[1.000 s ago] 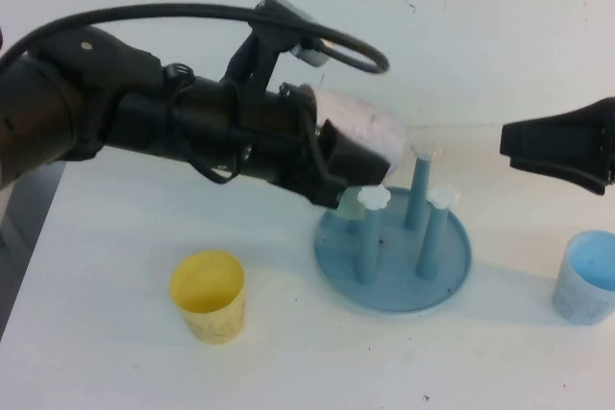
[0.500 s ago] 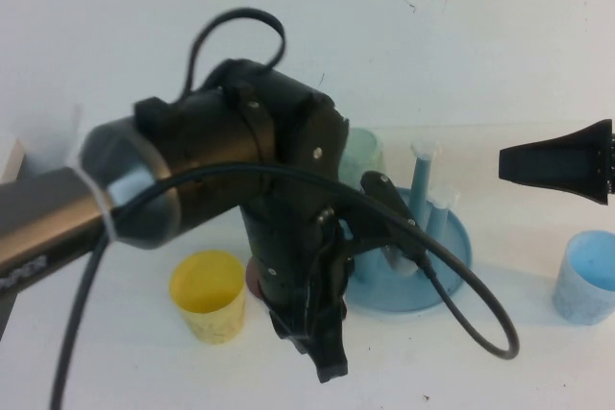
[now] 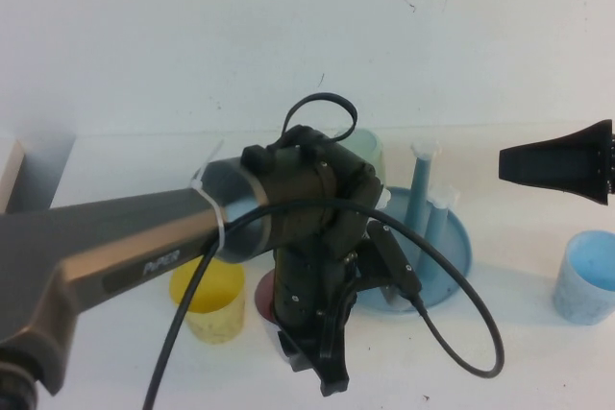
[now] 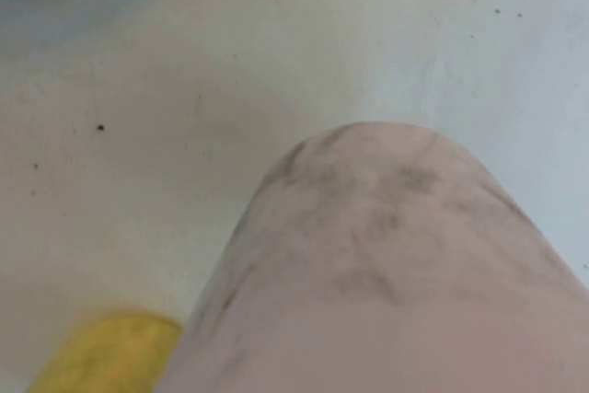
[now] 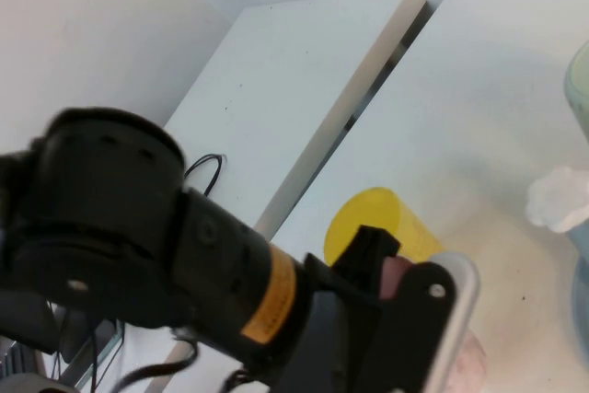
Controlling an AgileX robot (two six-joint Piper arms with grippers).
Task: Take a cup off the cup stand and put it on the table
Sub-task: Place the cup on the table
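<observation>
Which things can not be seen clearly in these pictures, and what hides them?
- Pink cup: the left gripper covers nearly all of it in the high view, so whether it touches the table is unclear.
- Cup stand: its near-left part is behind the left arm.
- Green cup: only its top shows.
- Right gripper: cut by the edge, parked high.

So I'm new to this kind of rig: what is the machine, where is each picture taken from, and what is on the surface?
It is a robot with two arms. The high view looks down at the white table; the other two pictures come from cameras on each wrist. The left gripper, shut on the pink cup, points down beside the yellow cup. The right gripper hangs open at the right, above the blue cup. Behind the left arm is the blue cup stand, with a pale green cup by it.
</observation>
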